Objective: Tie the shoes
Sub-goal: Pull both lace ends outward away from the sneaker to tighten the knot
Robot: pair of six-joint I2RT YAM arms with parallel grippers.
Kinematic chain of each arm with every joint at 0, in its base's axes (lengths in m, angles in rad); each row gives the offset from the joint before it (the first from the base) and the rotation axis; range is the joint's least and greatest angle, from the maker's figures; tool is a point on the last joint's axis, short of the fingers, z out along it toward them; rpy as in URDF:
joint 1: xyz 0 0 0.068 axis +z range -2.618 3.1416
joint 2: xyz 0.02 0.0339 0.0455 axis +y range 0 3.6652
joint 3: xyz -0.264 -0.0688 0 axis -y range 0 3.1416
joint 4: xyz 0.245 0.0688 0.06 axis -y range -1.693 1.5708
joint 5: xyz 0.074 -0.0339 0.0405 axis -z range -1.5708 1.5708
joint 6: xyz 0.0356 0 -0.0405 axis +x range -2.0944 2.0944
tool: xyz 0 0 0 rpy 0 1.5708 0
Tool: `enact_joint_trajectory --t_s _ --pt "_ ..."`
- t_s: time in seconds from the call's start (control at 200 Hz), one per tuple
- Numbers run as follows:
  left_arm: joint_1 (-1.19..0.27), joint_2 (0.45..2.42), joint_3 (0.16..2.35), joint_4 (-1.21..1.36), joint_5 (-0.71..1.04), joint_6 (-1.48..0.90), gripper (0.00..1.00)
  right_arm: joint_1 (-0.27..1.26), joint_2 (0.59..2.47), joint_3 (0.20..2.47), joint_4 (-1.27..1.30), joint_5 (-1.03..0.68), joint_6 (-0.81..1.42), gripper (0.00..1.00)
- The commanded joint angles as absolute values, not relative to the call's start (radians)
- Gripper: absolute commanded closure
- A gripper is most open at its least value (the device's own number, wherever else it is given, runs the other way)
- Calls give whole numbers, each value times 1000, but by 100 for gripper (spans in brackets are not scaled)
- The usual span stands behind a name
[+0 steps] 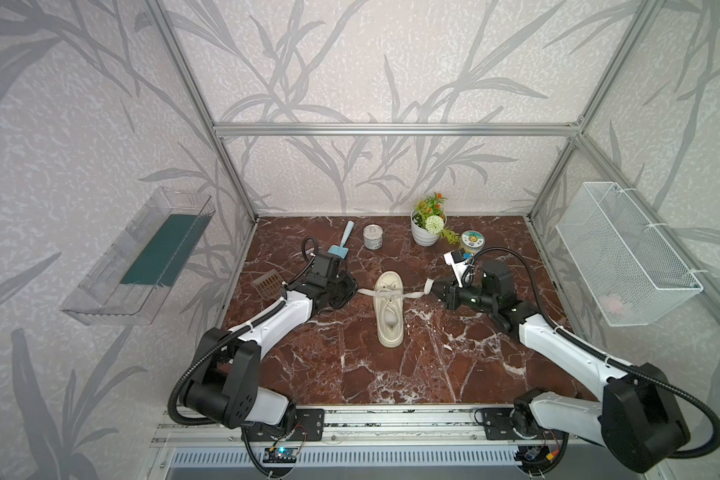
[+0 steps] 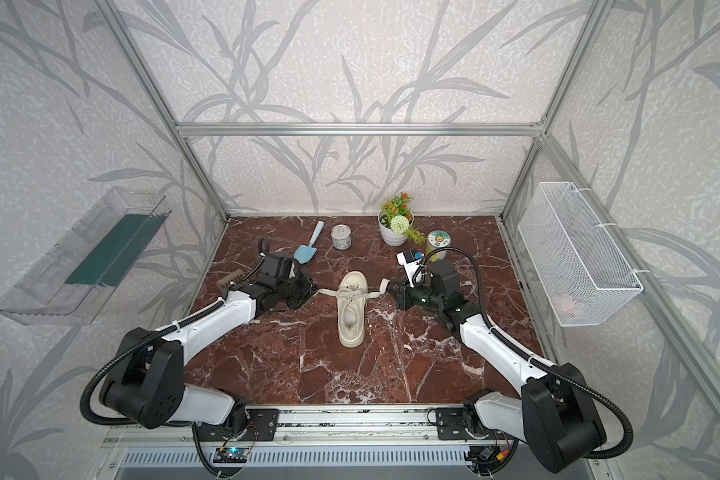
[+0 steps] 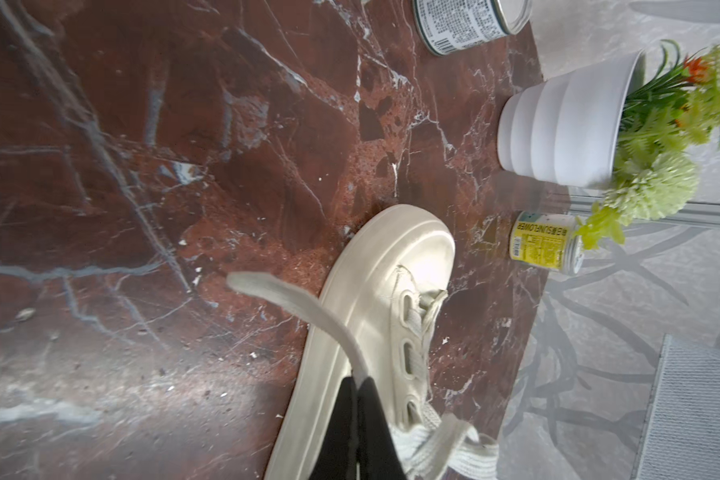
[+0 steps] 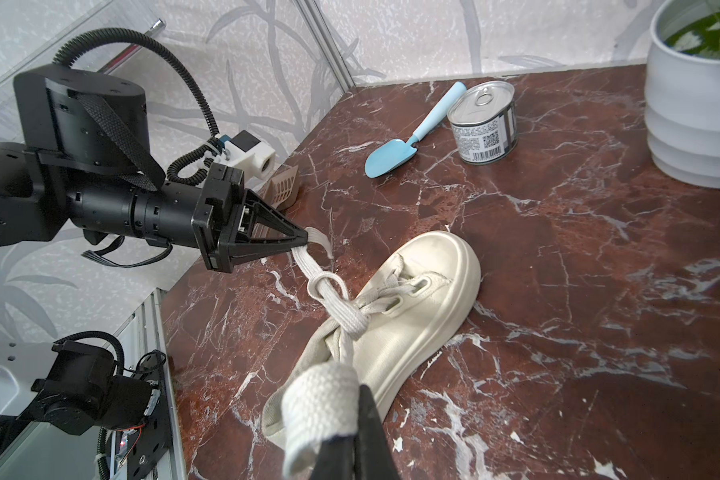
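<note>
Your left gripper is pinched shut on one end of the laces, and your right gripper is pinched shut on the other end. From both, the laces run loosely inward to a crossed knot over the eyelets. The sneaker lies between the two grippers, just beside each, sole down on the marble table, toe toward the can.

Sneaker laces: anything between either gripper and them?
Nothing visible. The left gripper is shut on one lace end and the right gripper on the other lace end; blue trowel and can lie farther back, apart from the sneaker.
</note>
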State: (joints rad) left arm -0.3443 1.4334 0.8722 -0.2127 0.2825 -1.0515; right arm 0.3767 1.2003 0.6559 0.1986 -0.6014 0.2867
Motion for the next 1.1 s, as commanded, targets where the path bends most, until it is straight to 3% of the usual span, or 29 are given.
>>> enact_joint_trajectory --t_s 0.0,1.095 --pt "-333 1392 922 -338 217 -959 100 358 1159 633 132 -581 268 100" --pt "-236 1419 1009 -457 210 -787 100 199 972 507 -167 -359 332 100"
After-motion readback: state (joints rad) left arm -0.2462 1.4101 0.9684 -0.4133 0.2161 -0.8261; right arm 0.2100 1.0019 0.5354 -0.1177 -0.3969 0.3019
